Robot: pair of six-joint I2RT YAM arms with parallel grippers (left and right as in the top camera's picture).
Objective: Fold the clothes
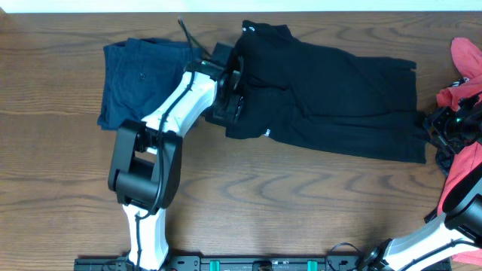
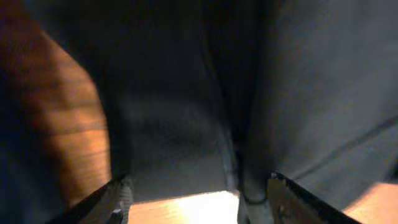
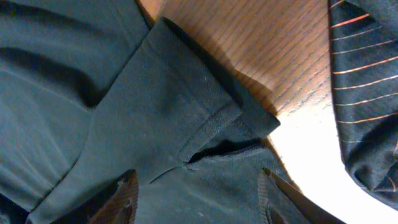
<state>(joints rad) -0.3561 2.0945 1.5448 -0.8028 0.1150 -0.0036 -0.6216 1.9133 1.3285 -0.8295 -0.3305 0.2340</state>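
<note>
A long black garment (image 1: pixel 339 90) lies spread across the middle of the table. Its left end is bunched under my left gripper (image 1: pixel 232 94). In the left wrist view that gripper (image 2: pixel 199 200) is open, with dark cloth (image 2: pixel 186 112) just beyond the fingertips and bare wood between them. My right gripper (image 1: pixel 435 126) is at the garment's right end. It is open (image 3: pixel 196 196), its fingers (image 3: pixel 124 196) straddling a hemmed black flap (image 3: pixel 180 106) without pinching it. Navy-blue shorts (image 1: pixel 143 79) lie folded at the far left. Coral-red pieces (image 1: pixel 467 56) sit at the right edge.
A dark cloth with thin orange stripes (image 3: pixel 367 87) lies right of the black flap. More coral-red fabric (image 1: pixel 463 169) hangs by the right arm. Bare wooden table (image 1: pixel 301 203) runs along the front. The left arm's white links (image 1: pixel 177 109) cross over the shorts' corner.
</note>
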